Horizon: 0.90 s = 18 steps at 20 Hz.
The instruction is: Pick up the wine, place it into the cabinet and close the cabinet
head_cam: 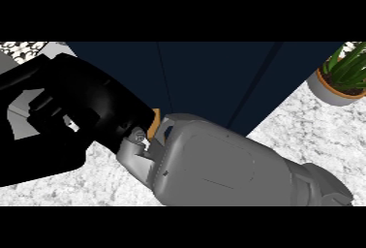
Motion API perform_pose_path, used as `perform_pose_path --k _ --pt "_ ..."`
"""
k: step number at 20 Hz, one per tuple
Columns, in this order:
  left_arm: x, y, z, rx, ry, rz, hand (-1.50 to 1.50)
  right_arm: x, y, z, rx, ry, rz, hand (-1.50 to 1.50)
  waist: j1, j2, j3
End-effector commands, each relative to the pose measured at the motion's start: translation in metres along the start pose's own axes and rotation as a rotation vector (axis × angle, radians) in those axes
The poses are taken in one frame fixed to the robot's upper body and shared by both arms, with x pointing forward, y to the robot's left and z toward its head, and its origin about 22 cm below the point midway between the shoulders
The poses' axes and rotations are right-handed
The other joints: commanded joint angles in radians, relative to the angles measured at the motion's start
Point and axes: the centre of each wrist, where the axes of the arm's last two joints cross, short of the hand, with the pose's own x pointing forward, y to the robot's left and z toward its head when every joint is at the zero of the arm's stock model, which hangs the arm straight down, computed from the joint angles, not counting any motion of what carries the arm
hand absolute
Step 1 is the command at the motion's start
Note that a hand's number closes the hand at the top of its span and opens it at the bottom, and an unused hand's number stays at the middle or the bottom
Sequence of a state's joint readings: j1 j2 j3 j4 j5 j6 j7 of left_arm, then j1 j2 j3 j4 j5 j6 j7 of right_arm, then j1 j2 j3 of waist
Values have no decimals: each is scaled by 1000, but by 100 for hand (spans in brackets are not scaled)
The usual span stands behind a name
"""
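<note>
The wine cannot be made out as a bottle anywhere in the frame, so I cannot describe its colour, shape or label. The only candidate is a thin orange sliver (pixel 155 124) near the centre, squeezed btw. the black right hand (pixel 64 121) and the grey forearm (pixel 229 169). Whether it belongs to the wine I cannot tell. It lies at the wrist, just at the right edge of the hand, and stands approx. vertical in the frame. Which way the wine points, and how its long axis runs, is not visible.

The hand fills the left part of the frame and the forearm comes in from the lower right. Whether the hand is clenched, released or grasping sth. I cannot tell, since it shows only as a dark mass w/ pale gaps.

In the upper centre is the dark blue cabinet (pixel 214 77), w/ thin lines running down its front. A white speckled counter (pixel 314 140) shows at right and lower left. In the upper right corner stands a green plant (pixel 348 65) in a grey pot (pixel 325 92).
</note>
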<state>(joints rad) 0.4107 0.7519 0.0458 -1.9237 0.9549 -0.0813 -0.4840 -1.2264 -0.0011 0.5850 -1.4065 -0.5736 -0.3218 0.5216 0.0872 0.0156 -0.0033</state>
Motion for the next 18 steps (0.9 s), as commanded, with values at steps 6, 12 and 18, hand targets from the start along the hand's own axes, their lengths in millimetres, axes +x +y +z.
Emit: perform_pose_path --k 6,12,18 --pt "16 11 -2 -4 7 8 -150 -23 -54 -38 247 202 -200 150 -8 0 2" --pt "23 23 -9 20 -17 -9 -150 -33 -88 -57 21 83 -108 150 -29 0 1" --pt "19 21 -6 29 -7 -25 -150 -62 -131 -43 -140 54 -101 150 -48 2 1"
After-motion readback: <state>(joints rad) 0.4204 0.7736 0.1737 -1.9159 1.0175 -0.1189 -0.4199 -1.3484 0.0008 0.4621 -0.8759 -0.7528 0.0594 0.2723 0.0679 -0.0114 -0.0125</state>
